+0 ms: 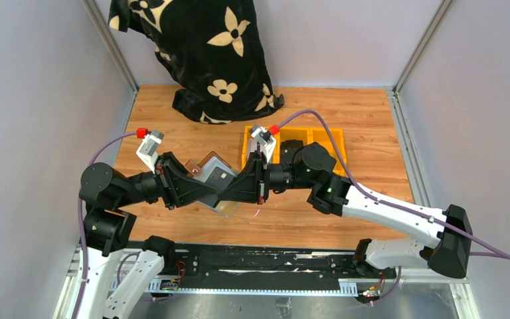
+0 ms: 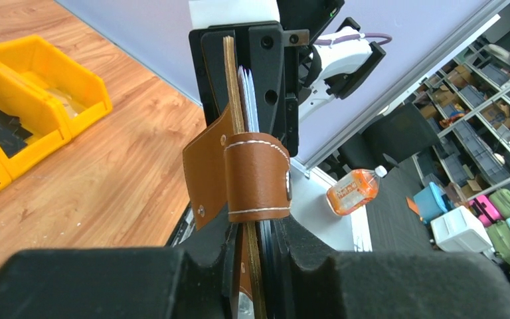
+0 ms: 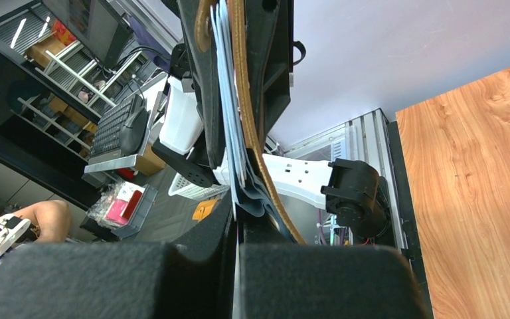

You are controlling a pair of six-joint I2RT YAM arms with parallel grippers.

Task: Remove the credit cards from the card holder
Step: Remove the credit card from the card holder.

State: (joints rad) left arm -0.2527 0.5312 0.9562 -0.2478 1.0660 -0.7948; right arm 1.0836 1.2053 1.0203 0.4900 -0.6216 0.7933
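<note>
The brown card holder (image 1: 206, 161) is held up off the table between my two grippers, with a dark grey card (image 1: 216, 175) showing in its clear sleeve. In the left wrist view the card holder (image 2: 255, 176) stands edge-on with its stitched tab looped over. My left gripper (image 2: 260, 266) is shut on its lower edge. Pale plastic sleeves (image 2: 247, 93) stick out of its far end. My right gripper (image 3: 237, 232) is shut on the thin edge of one of the credit cards (image 3: 229, 100), beside the holder's brown cover (image 3: 242, 80). From above, the left gripper (image 1: 206, 188) and right gripper (image 1: 231, 191) meet nose to nose.
Yellow bins (image 1: 325, 143) sit behind the right arm, one holding a black object (image 1: 292, 145). They also show in the left wrist view as yellow bins (image 2: 33, 86). A black floral cloth (image 1: 206, 53) hangs at the back. Grey walls close in both sides of the wooden table (image 1: 372, 119).
</note>
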